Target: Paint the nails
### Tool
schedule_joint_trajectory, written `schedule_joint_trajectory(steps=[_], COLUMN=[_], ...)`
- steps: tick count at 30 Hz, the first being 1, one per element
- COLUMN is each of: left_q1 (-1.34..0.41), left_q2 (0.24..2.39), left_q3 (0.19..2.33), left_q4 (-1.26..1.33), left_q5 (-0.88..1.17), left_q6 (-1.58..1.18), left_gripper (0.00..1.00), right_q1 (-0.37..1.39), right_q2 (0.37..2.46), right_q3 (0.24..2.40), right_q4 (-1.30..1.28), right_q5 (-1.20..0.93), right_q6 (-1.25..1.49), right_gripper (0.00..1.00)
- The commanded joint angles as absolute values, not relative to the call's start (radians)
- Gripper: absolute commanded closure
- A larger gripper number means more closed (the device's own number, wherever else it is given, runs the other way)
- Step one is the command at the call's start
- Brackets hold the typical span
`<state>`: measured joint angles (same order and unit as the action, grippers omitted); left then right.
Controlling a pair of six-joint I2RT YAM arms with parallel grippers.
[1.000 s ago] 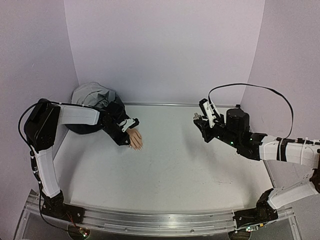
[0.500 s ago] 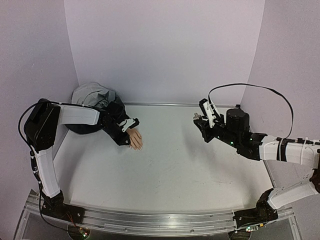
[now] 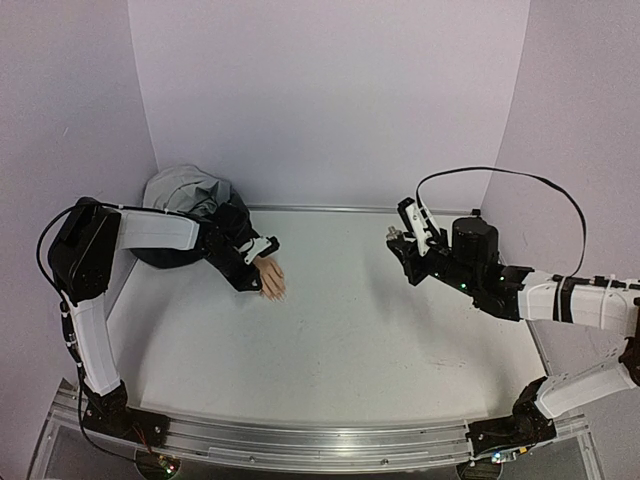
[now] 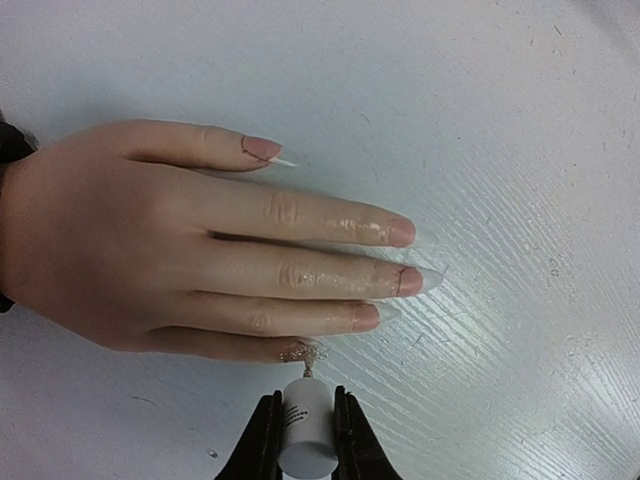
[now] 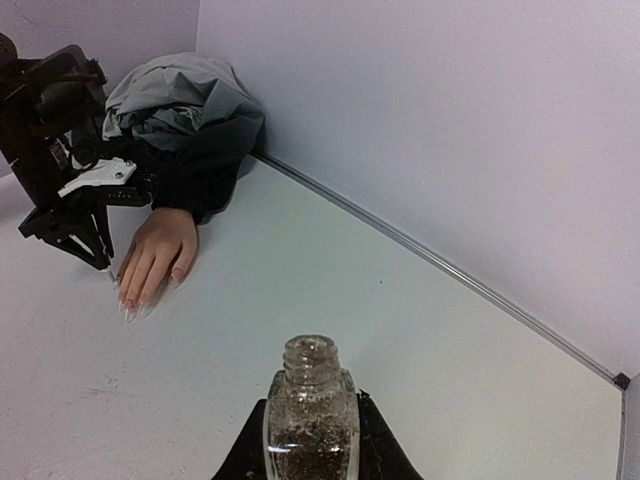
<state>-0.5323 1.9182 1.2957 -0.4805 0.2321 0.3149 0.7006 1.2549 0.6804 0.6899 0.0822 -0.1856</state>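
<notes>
The peach mannequin hand (image 4: pixel 150 245) lies flat on the table, coming out of a dark sleeve (image 3: pixel 228 232). Its nails (image 4: pixel 400 230) are long and pointed. My left gripper (image 4: pixel 303 440) is shut on the white cap brush (image 4: pixel 304 435). The brush tip touches the little finger's nail (image 4: pixel 300 351), which carries glitter. My right gripper (image 5: pixel 312 440) is shut on the open clear glitter polish bottle (image 5: pixel 311 415), held above the table at the right. The hand also shows in the top view (image 3: pixel 271 278) and right wrist view (image 5: pixel 153 257).
A grey jacket (image 3: pixel 185 195) is bunched in the back left corner against the wall. A metal strip (image 3: pixel 330 209) runs along the table's far edge. Purple walls enclose the table on three sides.
</notes>
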Motion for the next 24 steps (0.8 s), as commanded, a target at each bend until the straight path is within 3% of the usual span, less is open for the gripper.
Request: schedule_joint_trajectory(steps=[1,14,24], left_q1=[-0.541,-0.551,-0.549], left_q2=[1.905,1.903,1.78], left_q3=[1.33,1.329,1.281], left_q4=[-0.469,-0.472,-0.452], left_q5=[0.251,0.251,0.193], left_q6=[0.315,0.307,0.283], left_gripper=[1.0,1.0,1.0], right_q1=[0.7,0.7,0.7], right_q2=[1.253,1.24,1.247], right_q3=[0.693,0.686,0.682], right_q4=[0.769,0.77,0.776], right_q5=[0.074,0.075,0.069], right_q6=[-0.176,-0.175,-0.17], right_gripper=[1.0,1.0,1.0])
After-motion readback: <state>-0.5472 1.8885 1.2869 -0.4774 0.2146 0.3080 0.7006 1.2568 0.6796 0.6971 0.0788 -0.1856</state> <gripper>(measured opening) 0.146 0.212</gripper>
